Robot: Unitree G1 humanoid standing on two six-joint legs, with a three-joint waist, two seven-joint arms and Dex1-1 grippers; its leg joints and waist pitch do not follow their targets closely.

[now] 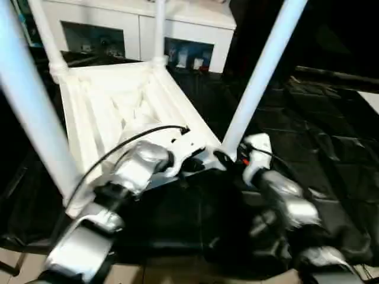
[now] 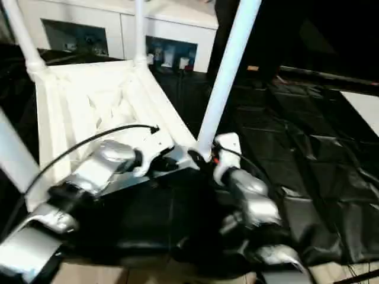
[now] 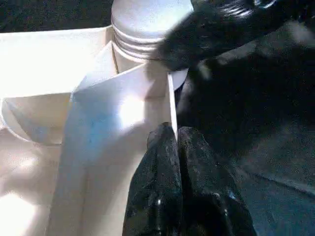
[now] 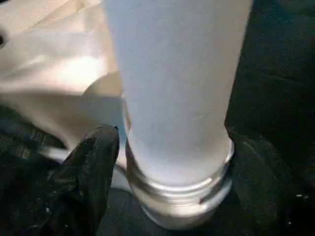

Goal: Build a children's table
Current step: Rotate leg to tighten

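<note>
The children's table lies upside down, its white ribbed top [image 1: 118,100] facing up. Two legs [image 1: 159,29] stand in the far corner sockets and another rises at the near left [image 1: 29,106]. The near right leg [image 1: 260,77] stands in its corner socket with silver threads still showing at its base [image 4: 182,191]. My right gripper [image 1: 228,157] is open at that base, one black finger [image 4: 93,162] pressed against it. My left gripper [image 3: 172,142] is shut on the thin rim wall of the top [image 3: 170,98], just beside that corner.
A white cabinet with glass doors [image 1: 136,23] stands behind the table. Crinkled black sheeting [image 1: 331,118] covers the floor around it, with bare wood floor [image 1: 177,272] at the near edge. A black cable [image 1: 118,148] arcs over my left forearm.
</note>
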